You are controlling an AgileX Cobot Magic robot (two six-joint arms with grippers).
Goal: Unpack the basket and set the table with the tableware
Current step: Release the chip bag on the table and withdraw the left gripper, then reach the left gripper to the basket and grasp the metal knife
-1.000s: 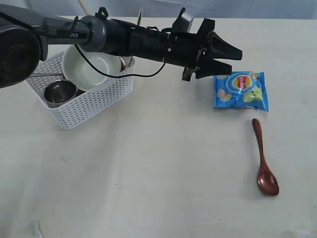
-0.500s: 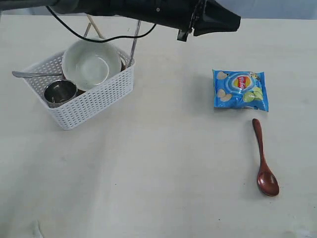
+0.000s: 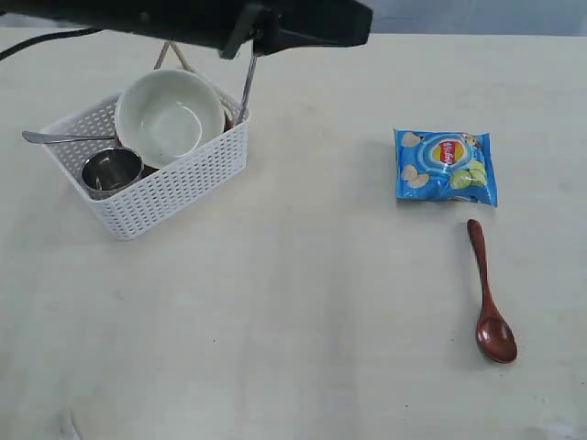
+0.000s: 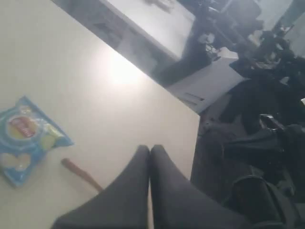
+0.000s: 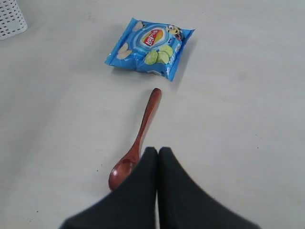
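The white basket (image 3: 156, 188) stands at the left on the table (image 3: 303, 302). It holds a pale bowl (image 3: 170, 115), a steel cup (image 3: 112, 170), a steel handle (image 3: 50, 137) poking out leftward, chopsticks (image 3: 174, 57) and a steel utensil (image 3: 248, 87) leaning at the back. The dark red-brown spoon (image 3: 489, 302) (image 5: 138, 138) lies on the table at the right. My left gripper (image 3: 362, 23) (image 4: 150, 149) hangs shut and empty along the top edge, above the table. My right gripper (image 5: 157, 150) is shut and empty, held high above the table; the exterior view does not show it.
A blue chips bag (image 3: 446, 165) (image 5: 150, 47) (image 4: 26, 138) lies just beyond the spoon's handle end. A corner of the basket (image 5: 9, 19) shows in the right wrist view. The left wrist view shows the table's far edge (image 4: 195, 138) with dark equipment past it.
My left gripper has shut and the arm has drawn back up and to the left, away from the chips bag. Bag, spoon and basket have not moved.
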